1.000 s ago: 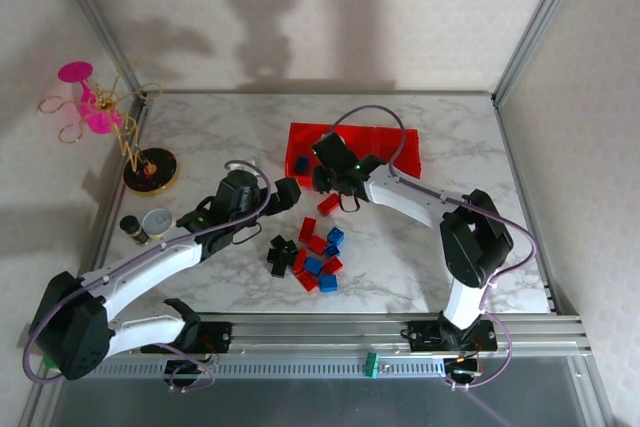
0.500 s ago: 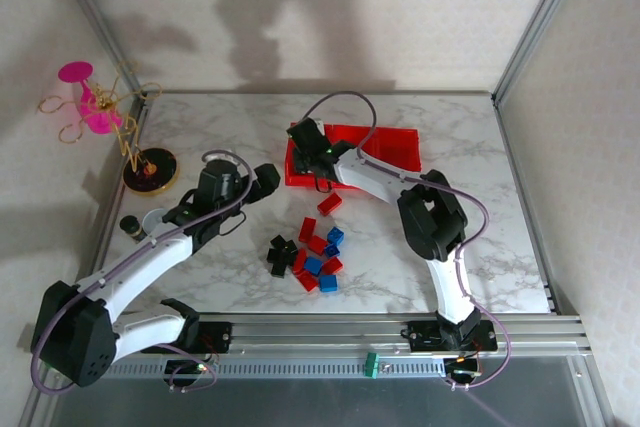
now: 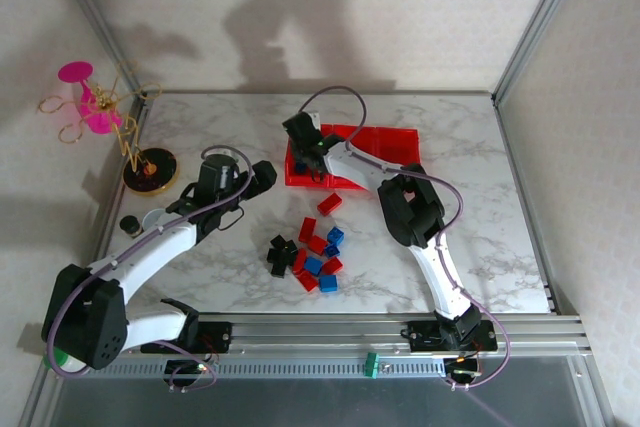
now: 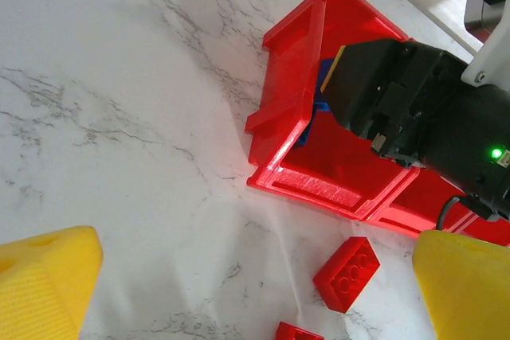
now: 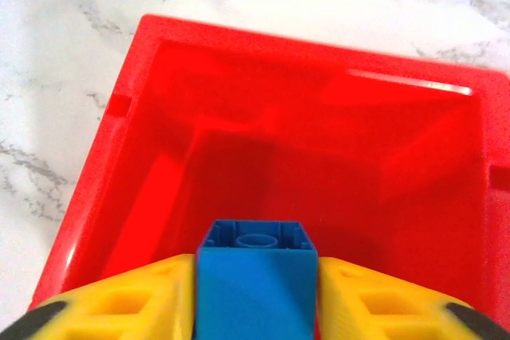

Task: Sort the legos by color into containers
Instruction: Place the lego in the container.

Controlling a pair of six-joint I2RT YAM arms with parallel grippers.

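My right gripper (image 5: 256, 302) is shut on a blue lego (image 5: 256, 280) and holds it above the inside of the leftmost red container (image 5: 319, 157). From above, this gripper (image 3: 304, 152) hangs over the left end of the row of three red containers (image 3: 395, 147). My left gripper (image 4: 255, 308) is open with nothing between its yellow fingers (image 4: 48, 276), and it hovers over bare table just left of the bin (image 4: 311, 185). A loose red lego (image 4: 351, 274) lies in front of the bin. The pile of red, blue and black legos (image 3: 310, 257) sits mid-table.
A pink and gold wire stand (image 3: 100, 112) on a round black base (image 3: 150, 169) occupies the far left. A small silver tin (image 3: 157, 220) and a black cylinder (image 3: 130, 229) sit beside the left arm. Aluminium posts frame the table.
My right gripper has carried the blue lego from near the loose bricks up and left to over the leftmost container. The left arm has drawn back to the left.
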